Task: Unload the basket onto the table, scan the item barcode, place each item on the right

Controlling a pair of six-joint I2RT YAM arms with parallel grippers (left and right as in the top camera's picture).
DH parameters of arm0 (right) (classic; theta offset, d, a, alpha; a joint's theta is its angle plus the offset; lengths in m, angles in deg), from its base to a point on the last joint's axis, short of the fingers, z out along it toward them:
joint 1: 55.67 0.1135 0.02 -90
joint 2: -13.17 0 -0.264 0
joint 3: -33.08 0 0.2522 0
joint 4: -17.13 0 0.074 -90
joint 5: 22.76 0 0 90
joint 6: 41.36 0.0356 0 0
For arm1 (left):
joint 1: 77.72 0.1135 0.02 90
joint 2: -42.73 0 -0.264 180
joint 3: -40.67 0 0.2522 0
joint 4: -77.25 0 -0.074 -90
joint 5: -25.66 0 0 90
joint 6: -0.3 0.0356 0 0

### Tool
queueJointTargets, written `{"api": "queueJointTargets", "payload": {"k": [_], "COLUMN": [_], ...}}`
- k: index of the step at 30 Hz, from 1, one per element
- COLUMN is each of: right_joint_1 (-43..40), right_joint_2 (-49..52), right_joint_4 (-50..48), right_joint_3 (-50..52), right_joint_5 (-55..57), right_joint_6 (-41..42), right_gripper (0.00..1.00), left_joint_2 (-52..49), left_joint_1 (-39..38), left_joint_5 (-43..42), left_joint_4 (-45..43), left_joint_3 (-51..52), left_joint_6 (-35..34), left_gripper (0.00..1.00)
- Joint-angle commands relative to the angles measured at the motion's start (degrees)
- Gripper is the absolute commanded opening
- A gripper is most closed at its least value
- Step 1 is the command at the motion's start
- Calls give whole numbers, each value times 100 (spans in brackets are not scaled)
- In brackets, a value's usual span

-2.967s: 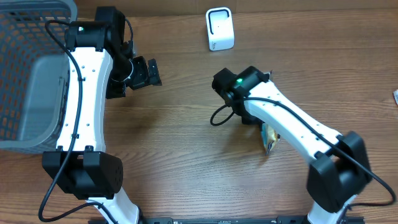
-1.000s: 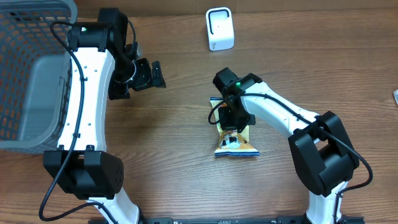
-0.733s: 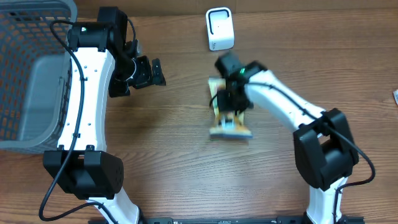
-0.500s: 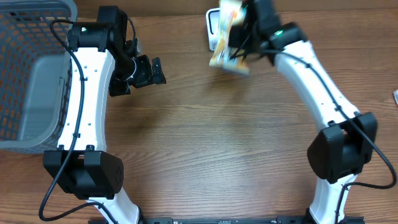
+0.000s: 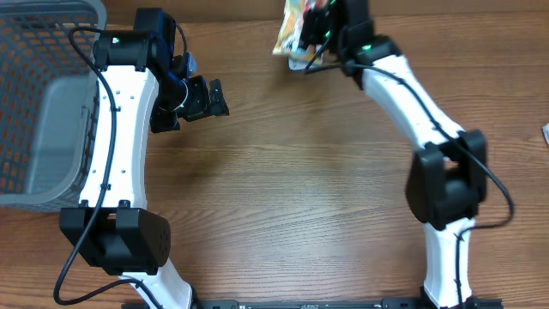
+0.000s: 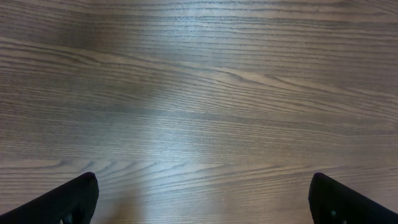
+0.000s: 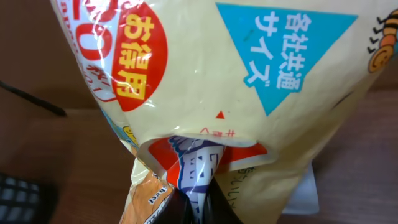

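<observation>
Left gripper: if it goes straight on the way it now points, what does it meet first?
Likely the wooden table; the left wrist view shows nothing else ahead of the left gripper.

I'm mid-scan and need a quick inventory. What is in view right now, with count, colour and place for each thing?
snack bag: one, cream-yellow with red and blue print, held up at the table's far edge, above the scanner
scanner: one, white, far edge of the table, mostly hidden by the bag
basket: one, grey mesh, far left corner
object: one, pale, cut off at the right edge, too little shows to identify it
table: one, brown wood grain
left end effector: one, black, open and holding nothing, over bare table beside the basket
right end effector: one, black, shut on the snack bag's bottom edge
</observation>
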Motion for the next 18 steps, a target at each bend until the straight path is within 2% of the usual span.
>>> {"api": "queueJointTargets", "payload": {"k": [1, 6, 12, 18], "right_joint_1": [20, 17, -20, -511], "right_joint_2": [177, 190, 94, -426], "right_joint_4": [-13, 111, 352, 1163], "right_joint_3": [-90, -94, -166, -813], "right_joint_5": [535, 1032, 1043, 1045], "right_joint_6": [28, -13, 37, 562], "right_gripper": [4, 4, 4, 4], "left_joint_2": [-42, -42, -42, -42], "left_joint_1": [-37, -37, -37, -37], "left_joint_5": [-22, -20, -20, -20], "left_joint_4": [-9, -9, -9, -9], "left_joint_3": [26, 26, 26, 26], "left_joint_6": [151, 151, 151, 151], "left_gripper": [100, 100, 100, 100]}}
